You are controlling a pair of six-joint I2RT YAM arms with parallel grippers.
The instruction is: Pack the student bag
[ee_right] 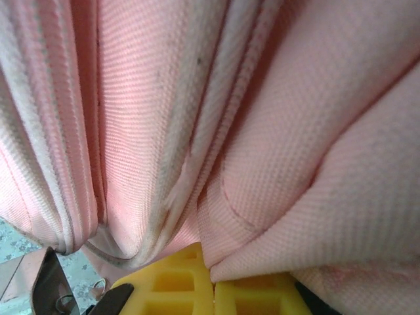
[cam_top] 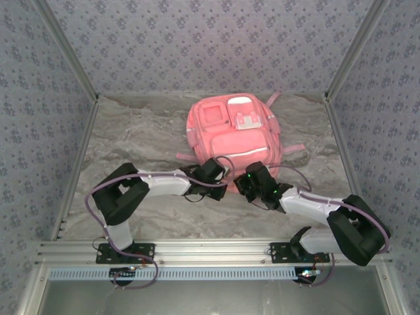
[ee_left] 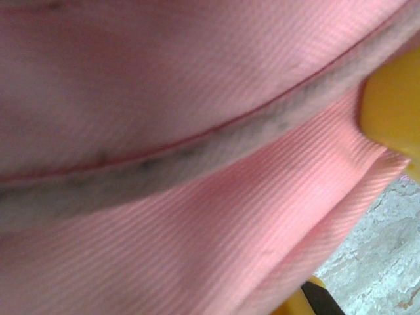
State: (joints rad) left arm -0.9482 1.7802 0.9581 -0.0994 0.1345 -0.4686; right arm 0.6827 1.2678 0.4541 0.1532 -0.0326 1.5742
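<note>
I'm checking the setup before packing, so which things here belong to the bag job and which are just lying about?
Belongs to the job: student bag, left hand, right hand, both closed on its fabric.
Just there: marble-look table, patterned walls, metal rail.

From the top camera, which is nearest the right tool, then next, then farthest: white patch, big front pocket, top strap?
1. Big front pocket, beside the right tool.
2. White patch, higher up the student bag.
3. Top strap, far right corner.
</note>
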